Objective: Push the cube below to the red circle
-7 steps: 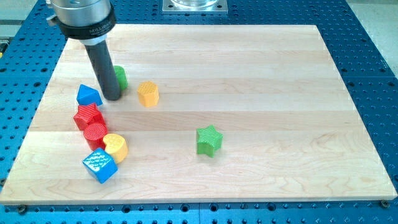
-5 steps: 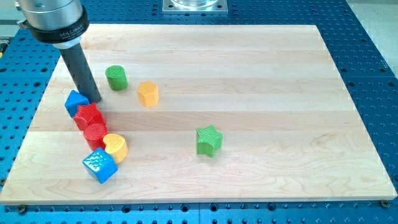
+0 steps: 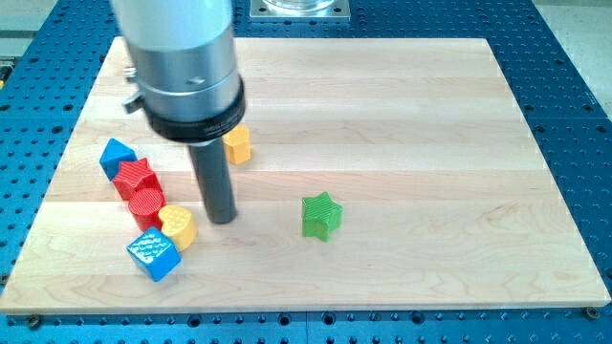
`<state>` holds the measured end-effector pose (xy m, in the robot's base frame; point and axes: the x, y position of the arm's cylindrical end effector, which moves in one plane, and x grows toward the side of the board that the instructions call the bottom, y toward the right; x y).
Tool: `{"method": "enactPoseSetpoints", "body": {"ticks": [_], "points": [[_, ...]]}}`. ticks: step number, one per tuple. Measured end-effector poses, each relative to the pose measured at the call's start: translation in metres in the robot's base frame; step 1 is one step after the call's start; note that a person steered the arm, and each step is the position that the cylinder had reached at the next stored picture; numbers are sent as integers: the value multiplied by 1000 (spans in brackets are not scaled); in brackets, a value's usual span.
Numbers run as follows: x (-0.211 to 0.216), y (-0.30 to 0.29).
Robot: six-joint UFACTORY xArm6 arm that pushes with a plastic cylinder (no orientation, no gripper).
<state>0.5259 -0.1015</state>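
The blue cube [image 3: 153, 254] lies near the view's bottom left, tilted, touching a yellow heart block [image 3: 178, 226]. The red circle [image 3: 145, 204] stands just above-left of the cube, next to the heart. A red star [image 3: 135, 177] sits above the circle, and a blue triangular block [image 3: 117, 155] above that. My tip [image 3: 223, 219] rests on the board just right of the yellow heart, up and right of the blue cube, not touching either.
A yellow hexagon block [image 3: 237, 144] shows partly behind the arm's body. A green star [image 3: 321, 215] sits right of the tip. The green cylinder is hidden behind the arm. The wooden board [image 3: 430, 143] lies on a blue perforated table.
My tip has moved from beside the blue triangular block down and right to just right of the yellow heart. The arm now hides the green cylinder. Most blocks have kept their places, but the yellow hexagon has shifted slightly right.
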Motion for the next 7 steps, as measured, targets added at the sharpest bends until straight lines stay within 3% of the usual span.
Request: {"method": "enactPoseSetpoints", "body": {"ticks": [2, 3, 5, 7], "points": [[19, -47], [21, 21], [93, -10], [93, -25]]}}
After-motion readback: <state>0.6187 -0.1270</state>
